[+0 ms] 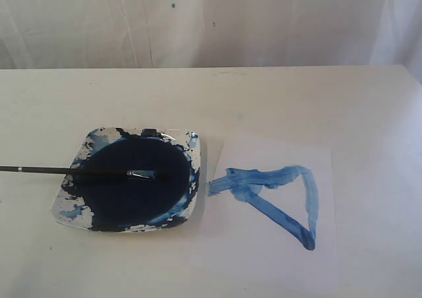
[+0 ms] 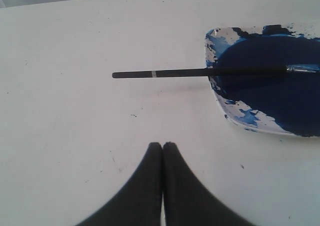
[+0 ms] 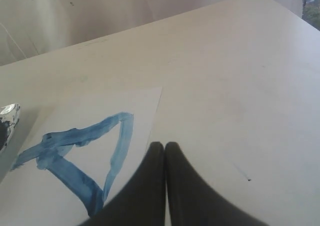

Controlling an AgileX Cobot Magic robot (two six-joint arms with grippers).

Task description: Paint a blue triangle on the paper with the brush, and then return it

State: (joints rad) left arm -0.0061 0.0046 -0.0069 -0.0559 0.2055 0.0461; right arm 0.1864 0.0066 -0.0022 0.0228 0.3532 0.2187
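Across the dish [image 1: 191, 143] you've got the brush [image 1: 39, 169] lying, tip in paint; blue triangle [image 1: 311, 199] is on the paper [image 1: 264, 245] just beside; left hand [image 2: 162, 145] and right hand [image 3: 165, 145] both closed, holding nothing.

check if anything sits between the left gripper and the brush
Nothing visible does. Only bare table lies between the shut left gripper and the brush, which rests across the paint dish with its handle jutting past the rim over the table.

Brush [image 1: 79, 171] lies flat (triangle [image 1: 311, 206] on paper [image 1: 277, 156]).
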